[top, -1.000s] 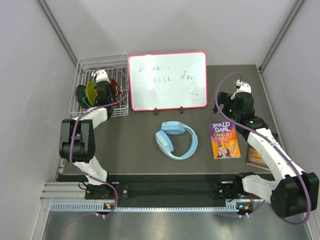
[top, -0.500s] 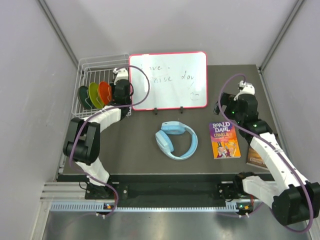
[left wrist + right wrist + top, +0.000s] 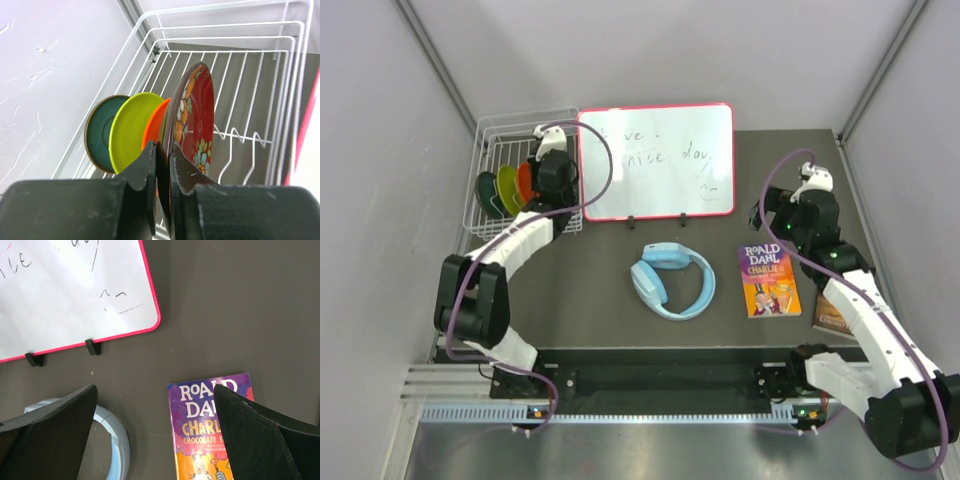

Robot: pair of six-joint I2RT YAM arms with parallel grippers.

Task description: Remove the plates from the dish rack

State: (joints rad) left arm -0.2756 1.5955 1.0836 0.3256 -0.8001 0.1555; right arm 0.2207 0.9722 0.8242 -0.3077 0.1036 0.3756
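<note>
Top view: dish rack (image 3: 510, 130) sits at far-left corner of table (image 3: 590, 290), right side just beside the whiteboard (image 3: 655, 160). Left arm reaches in over the rack's right end; left gripper (image 3: 552, 172) is above the plates. 3 plates visible standing on edge in a row: dark green plate (image 3: 485, 190), lime plate (image 3: 506, 187), orange plate (image 3: 524, 180). 4th plate is hidden under the gripper here. Right gripper (image 3: 770, 215) hangs over the table's right side, near the whiteboard's lower-right corner, above the Roald Dahl book (image 3: 768, 280). Blue headphones (image 3: 672, 280) lie mid-table. A 2nd book (image 3: 832, 315) is partly under the right arm.

Left wrist: left gripper (image 3: 164, 150) is clamped on the near rim of the red floral plate (image 3: 197, 125), fingers (image 3: 150, 170) pinched tight on both faces. Plate is upright at the dish rack (image 3: 250, 65), right of orange plate (image 3: 156, 122), then lime plate (image 3: 132, 127), then dark green plate (image 3: 100, 132). Its bottom edge is hidden, so contact w/ the tines is unclear.

Right wrist: right gripper (image 3: 155, 387) is spread wide, nothing between the fingers (image 3: 55, 425). Below: whiteboard (image 3: 65, 290) corner, Roald Dahl book (image 3: 210, 425), edge of blue headphones (image 3: 112, 435).
</note>
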